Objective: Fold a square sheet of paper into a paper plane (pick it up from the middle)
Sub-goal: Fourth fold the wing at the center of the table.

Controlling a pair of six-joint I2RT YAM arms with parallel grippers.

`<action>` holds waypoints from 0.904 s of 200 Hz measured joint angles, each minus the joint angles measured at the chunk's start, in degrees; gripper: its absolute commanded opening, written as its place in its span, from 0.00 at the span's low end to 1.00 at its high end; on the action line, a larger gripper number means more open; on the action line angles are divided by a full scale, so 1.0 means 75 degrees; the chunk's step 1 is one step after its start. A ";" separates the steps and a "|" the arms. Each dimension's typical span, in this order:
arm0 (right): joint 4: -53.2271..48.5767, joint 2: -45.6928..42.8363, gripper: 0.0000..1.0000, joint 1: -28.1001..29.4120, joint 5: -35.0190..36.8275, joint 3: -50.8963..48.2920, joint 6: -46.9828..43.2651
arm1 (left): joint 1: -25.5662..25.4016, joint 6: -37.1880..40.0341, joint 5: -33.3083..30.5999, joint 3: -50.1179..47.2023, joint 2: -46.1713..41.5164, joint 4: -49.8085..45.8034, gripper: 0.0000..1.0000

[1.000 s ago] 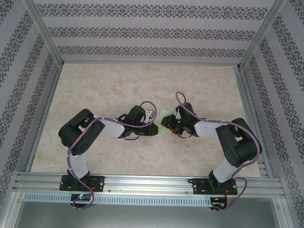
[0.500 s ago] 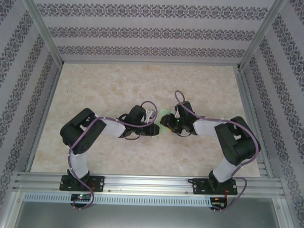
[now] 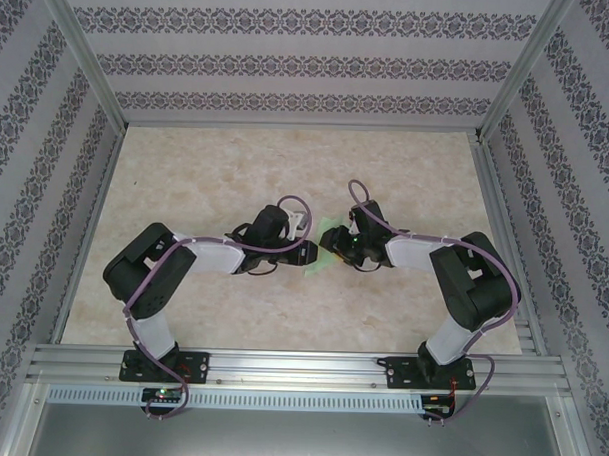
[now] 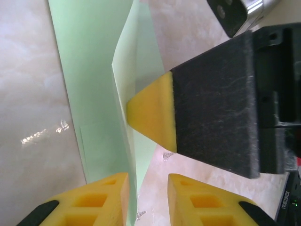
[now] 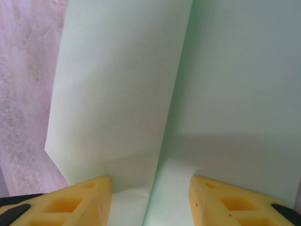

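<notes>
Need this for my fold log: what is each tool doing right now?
Left tool: open, the paper edge loose in its gap.
Right tool: open, fingers astride the paper's crease.

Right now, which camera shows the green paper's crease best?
Right wrist: the square sheet of paper lies broad and close under the camera, its crease running top to bottom. Left wrist shows the sheet as a narrow strip with a raised flap, partly behind a yellow-tipped finger. Top external shows a small green patch between the arms.
</notes>
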 measured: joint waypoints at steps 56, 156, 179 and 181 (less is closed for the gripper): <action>-0.0656 0.0067 0.53 0.0050 0.0414 0.0370 0.0204 | 0.0000 0.0000 -0.0216 -0.0149 -0.0076 -0.0070 0.29; -0.1606 0.0356 0.57 0.0198 0.0778 0.1035 0.0487 | 0.0000 -0.0125 0.0367 -0.0350 -0.0023 0.0612 0.26; -0.1635 0.0376 0.58 0.0198 0.0778 0.1067 0.0516 | 0.0000 -0.0125 0.0463 -0.0321 0.0146 0.0638 0.23; -0.1644 0.0376 0.58 0.0198 0.0778 0.1070 0.0516 | 0.0000 -0.0125 0.0463 -0.0315 0.0163 0.0641 0.23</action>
